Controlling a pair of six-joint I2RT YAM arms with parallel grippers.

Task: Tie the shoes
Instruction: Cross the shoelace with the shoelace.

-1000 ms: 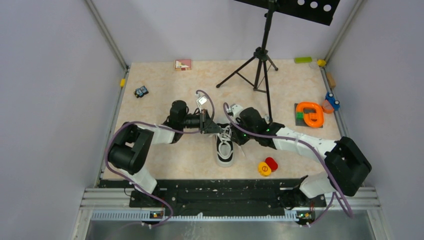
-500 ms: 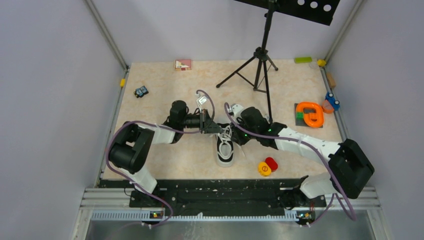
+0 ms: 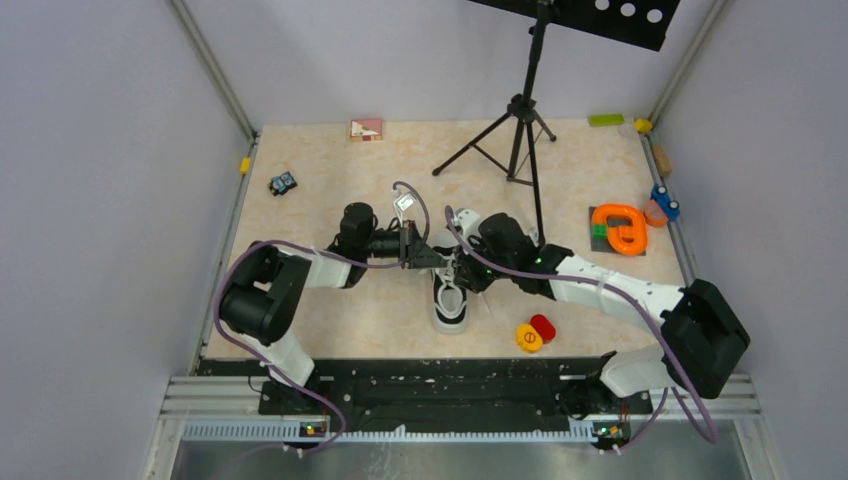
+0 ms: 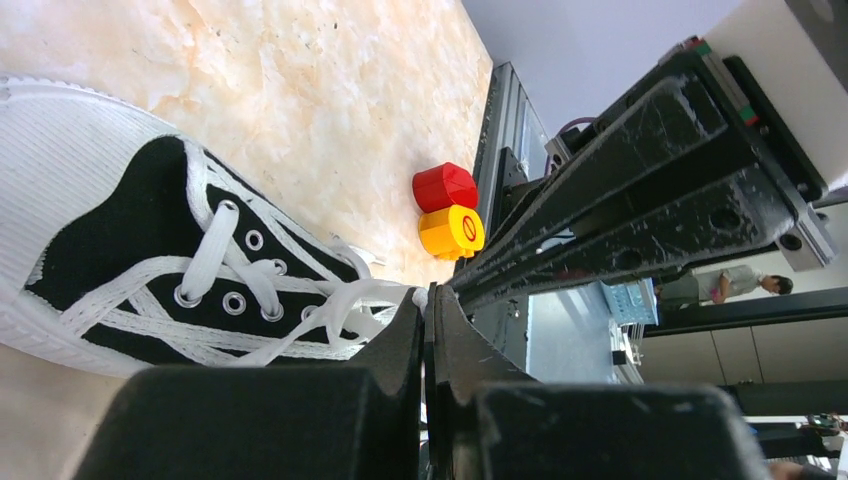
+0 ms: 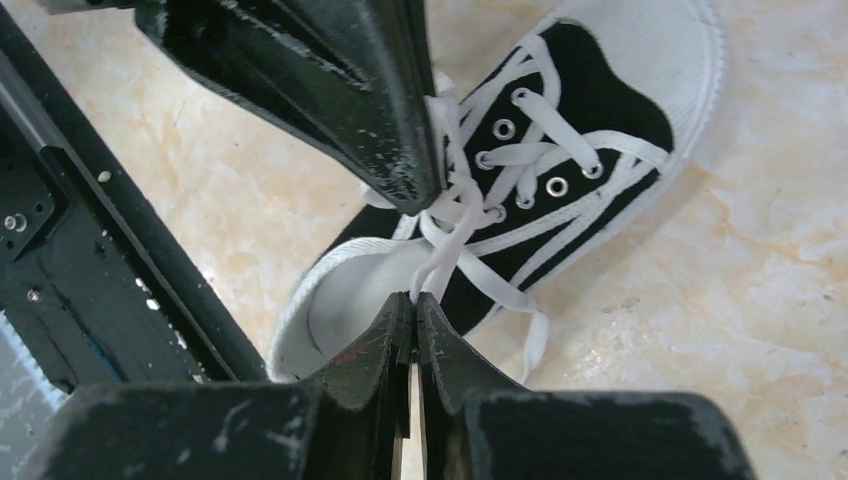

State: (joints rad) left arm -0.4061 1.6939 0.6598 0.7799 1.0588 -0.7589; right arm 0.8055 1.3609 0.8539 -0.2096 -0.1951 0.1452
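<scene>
Sneaker [image 3: 450, 308], black with a white toe cap and sole rim, sits on its sole near the middle of the marbled table [image 3: 330, 320], between the two arms that reach in over it from either side. The left gripper [image 4: 428, 300] has its jaws pressed together. A strand of the white laces [image 4: 365, 293] runs straight into its tips and is pinched there above the shoe. The right gripper [image 5: 413, 300] is likewise closed, with a strand rising from the top eyelets and disappearing between its fingertips. Whether the two hold separate ends or parts of one loop is hard to make out in the tangle. The two sets of tips are just beside each other above the upper end of the lacing. A red disc [image 3: 543, 325] and a yellow disc [image 3: 528, 339] lie touching one another on the table, near the sneaker on the right arm's side. Farther back stand a black tripod [image 3: 521, 108] and an orange ring toy [image 3: 620, 228], well apart from the shoe.
</scene>
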